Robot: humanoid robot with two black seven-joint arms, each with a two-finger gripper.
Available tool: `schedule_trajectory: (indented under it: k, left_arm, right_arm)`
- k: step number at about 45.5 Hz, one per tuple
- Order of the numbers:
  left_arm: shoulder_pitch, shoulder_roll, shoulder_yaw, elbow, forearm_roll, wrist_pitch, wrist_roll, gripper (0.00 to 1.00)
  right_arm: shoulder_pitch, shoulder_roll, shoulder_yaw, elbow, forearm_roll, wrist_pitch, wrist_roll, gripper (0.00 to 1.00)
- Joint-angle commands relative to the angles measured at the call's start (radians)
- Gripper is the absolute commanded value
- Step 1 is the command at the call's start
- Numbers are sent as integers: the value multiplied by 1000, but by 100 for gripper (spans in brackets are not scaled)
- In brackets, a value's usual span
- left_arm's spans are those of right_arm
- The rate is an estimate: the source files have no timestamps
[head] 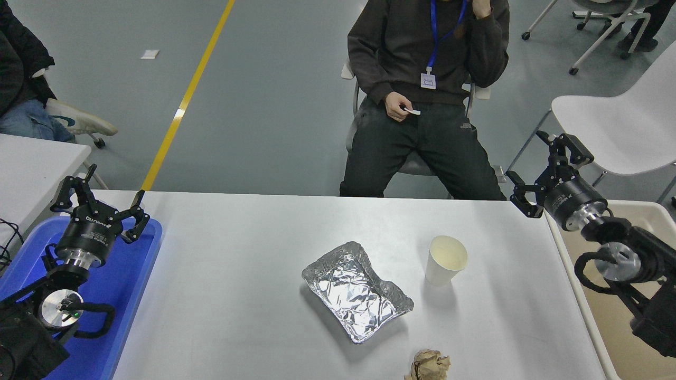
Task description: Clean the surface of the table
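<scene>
Blue tray [132, 274] sits under my parked left hand [100, 203], fingers spread. White table [237, 295] fills the middle, carrying a foil tray [355, 291], a paper cup [445, 259] beside it, and what looks like crumpled brown paper [429, 365]. My right hand [533, 174] hovers spread, off the far right corner.

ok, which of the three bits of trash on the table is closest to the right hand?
The white paper cup, standing upright on the table surface. The foil tray and the crumpled brown paper both lie farther from the right hand.
</scene>
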Motion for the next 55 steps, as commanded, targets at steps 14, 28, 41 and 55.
schedule_trajectory:
  k: [14,28,41,55]
  left_arm:
    - [0,0,0,0,0,-1,2,100]
    - [1,0,0,0,-1,0,0,100]
    - [1,0,0,0,0,0,0,100]
    - [0,0,0,0,0,-1,0,100]
  right_arm:
    - [-34,-98,-35,227,-377,-18,-33,99]
    - [122,-177,-285,258,-519,-7,-42,98]
    - [415,-243,-642,242,-518,-6,-45,99]
    - [602,-235,-896,291,-526,0,-46,99]
